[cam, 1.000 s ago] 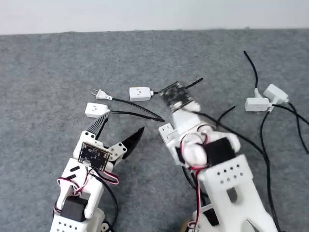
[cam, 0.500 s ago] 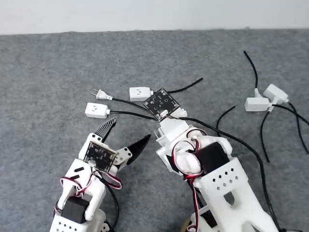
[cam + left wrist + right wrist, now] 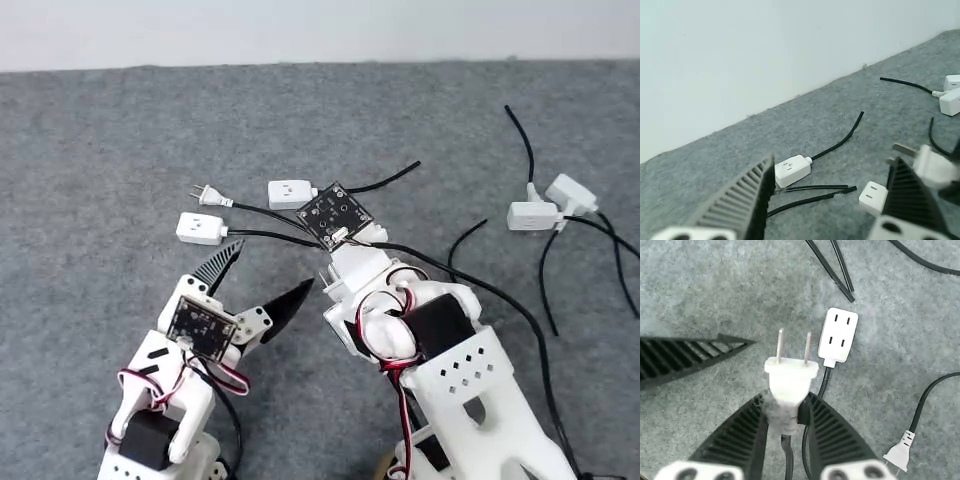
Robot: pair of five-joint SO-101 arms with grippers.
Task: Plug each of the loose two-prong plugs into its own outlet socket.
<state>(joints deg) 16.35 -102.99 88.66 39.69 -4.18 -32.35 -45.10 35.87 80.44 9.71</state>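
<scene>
The plug (image 3: 791,374) is white with silvery prongs; the right gripper (image 3: 785,400) has black, ribbed fingers (image 3: 735,440). Toward 11 o'clock from the mat's (image 3: 100,150) middle lies a white outlet socket (image 3: 290,193). Cords (image 3: 846,290) are black, the mat mottled grey.

The table (image 3: 90,130) is covered in a grey, felt-like mat that runs back to a pale wall. Near its middle a white outlet socket (image 3: 291,193) lies flat, its black cord (image 3: 385,179) trailing off to one side. Just beside it a loose two-prong plug (image 3: 207,195) rests on the mat, and near that lies a second socket (image 3: 199,228). Their thin black leads (image 3: 265,234) run close together across the mat. A third socket (image 3: 839,335), with two pairs of slots, lies face up. Well apart, off to the right, two white pieces (image 3: 533,215) lie touching, with more black cable (image 3: 524,140) curling around them.
</scene>
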